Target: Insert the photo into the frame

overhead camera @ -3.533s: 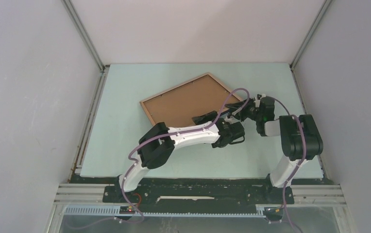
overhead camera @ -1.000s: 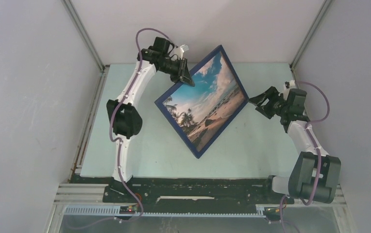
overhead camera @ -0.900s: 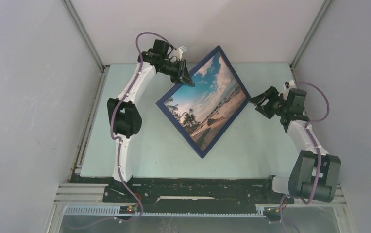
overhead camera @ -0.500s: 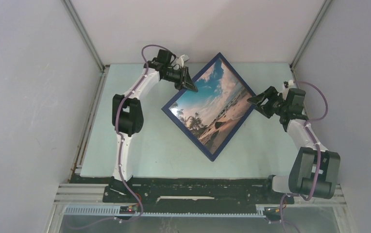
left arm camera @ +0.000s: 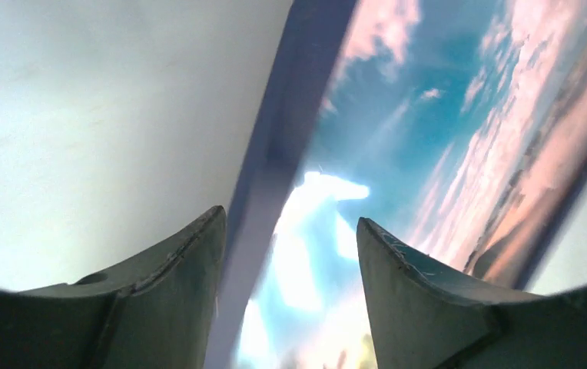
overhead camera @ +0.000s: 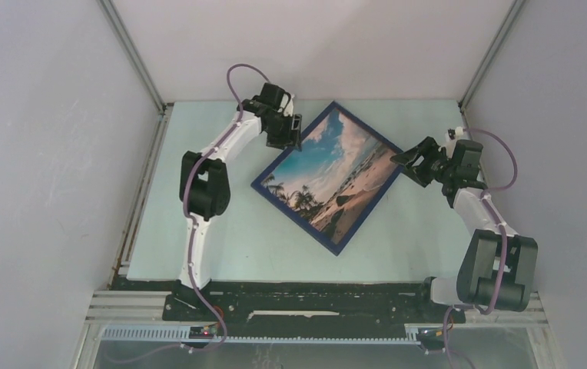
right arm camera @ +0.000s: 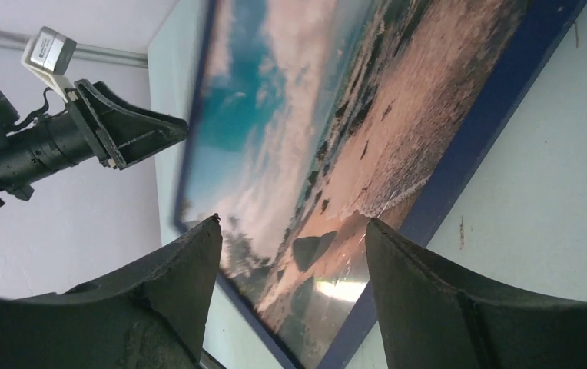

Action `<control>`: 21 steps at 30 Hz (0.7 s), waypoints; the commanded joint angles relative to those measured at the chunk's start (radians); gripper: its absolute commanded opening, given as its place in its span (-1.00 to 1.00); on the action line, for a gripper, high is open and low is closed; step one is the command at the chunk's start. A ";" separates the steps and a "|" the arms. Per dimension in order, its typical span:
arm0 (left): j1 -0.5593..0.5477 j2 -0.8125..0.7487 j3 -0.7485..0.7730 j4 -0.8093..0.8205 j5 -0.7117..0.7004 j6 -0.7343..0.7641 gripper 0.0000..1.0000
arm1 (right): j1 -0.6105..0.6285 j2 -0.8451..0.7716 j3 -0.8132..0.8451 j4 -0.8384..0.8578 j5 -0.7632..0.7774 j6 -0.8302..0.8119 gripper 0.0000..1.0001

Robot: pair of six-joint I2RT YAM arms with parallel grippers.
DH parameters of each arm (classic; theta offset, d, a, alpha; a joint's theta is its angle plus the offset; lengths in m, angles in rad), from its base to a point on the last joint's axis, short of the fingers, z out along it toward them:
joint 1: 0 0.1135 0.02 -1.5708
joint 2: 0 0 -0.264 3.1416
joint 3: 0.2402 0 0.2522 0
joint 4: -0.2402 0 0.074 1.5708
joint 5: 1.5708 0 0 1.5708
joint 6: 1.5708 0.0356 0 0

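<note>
Pale green table [overhead camera: 398, 257] boxed in by plain white walls [overhead camera: 44, 154].

Beach photo [overhead camera: 333, 173] sits inside navy frame [overhead camera: 294, 219], face up, turned diag

I log: photo [overhead camera: 333, 173] — glossy print, glare-streaked; frame [right arm camera: 477, 142] — smooth navy face; table [overhead camera: 198, 231], matt pale green.

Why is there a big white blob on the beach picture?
Left wrist view: light glares off the shiny photo, which also looks blurry. Right wrist view: just a small bright spot near its lower edge. Top view: sharp, no blob.
</note>
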 commanded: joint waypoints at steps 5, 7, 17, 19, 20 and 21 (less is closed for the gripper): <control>-0.024 -0.347 -0.142 -0.008 -0.579 0.031 0.48 | -0.001 -0.036 0.019 0.003 0.025 -0.030 0.52; -0.031 -0.439 -0.213 0.005 -0.633 -0.011 0.53 | 0.009 -0.033 0.036 -0.041 0.048 -0.053 0.53; -0.120 -0.827 -1.015 0.267 -0.336 -0.917 0.99 | 0.031 -0.016 0.056 -0.068 0.062 -0.065 0.52; -0.186 -0.851 -1.137 0.339 -0.331 -1.112 0.96 | 0.031 -0.017 0.055 -0.069 0.060 -0.065 0.52; -0.212 -0.850 -1.169 0.351 -0.342 -1.185 0.92 | 0.031 -0.017 0.057 -0.070 0.057 -0.066 0.52; -0.234 -0.842 -1.187 0.367 -0.352 -1.229 0.84 | 0.029 -0.018 0.058 -0.070 0.054 -0.067 0.52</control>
